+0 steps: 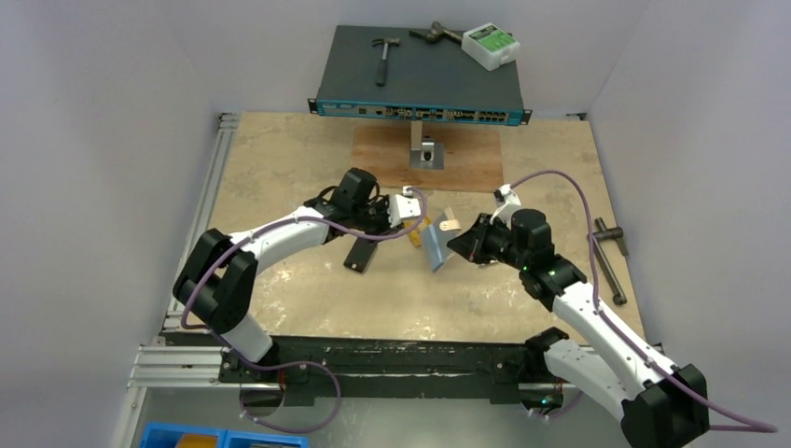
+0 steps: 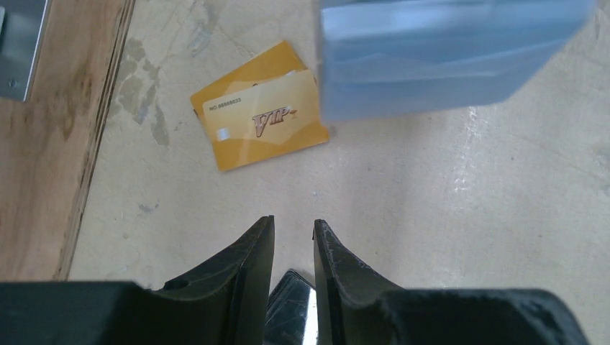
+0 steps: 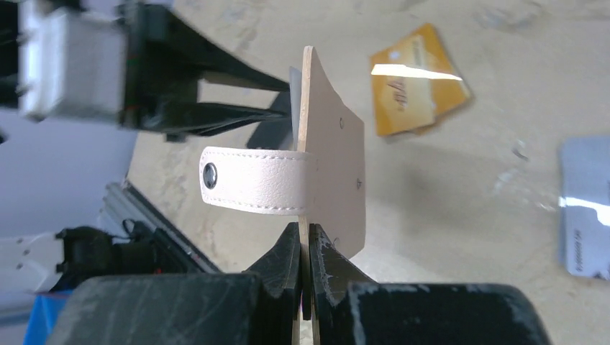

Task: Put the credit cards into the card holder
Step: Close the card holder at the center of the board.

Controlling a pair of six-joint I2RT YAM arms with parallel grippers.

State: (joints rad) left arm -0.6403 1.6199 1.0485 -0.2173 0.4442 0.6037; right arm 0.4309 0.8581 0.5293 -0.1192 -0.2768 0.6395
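Pale grey walls [image 1: 112,93] close in on the left, back and right. No window in sight.

The table top [image 1: 280,168] is a mottled beige, scuffed, with soft glare under even light. A reddish-brown wooden board [image 1: 466,159] lies at far centre, and a small metal bracket [image 1: 425,149] stands on it.

A dark network switch [image 1: 420,75] with a blue port face sits at the far edge. On its lid are a hammer [image 1: 383,56], pliers [image 1: 437,34] and a white box with a green label [image 1: 491,44].

A dark T-handled tool [image 1: 610,261] lies near the right edge. An aluminium rail [image 1: 213,187] runs along the left side. A blue bin [image 1: 187,436] is at the near-left corner, cut off by the frame.
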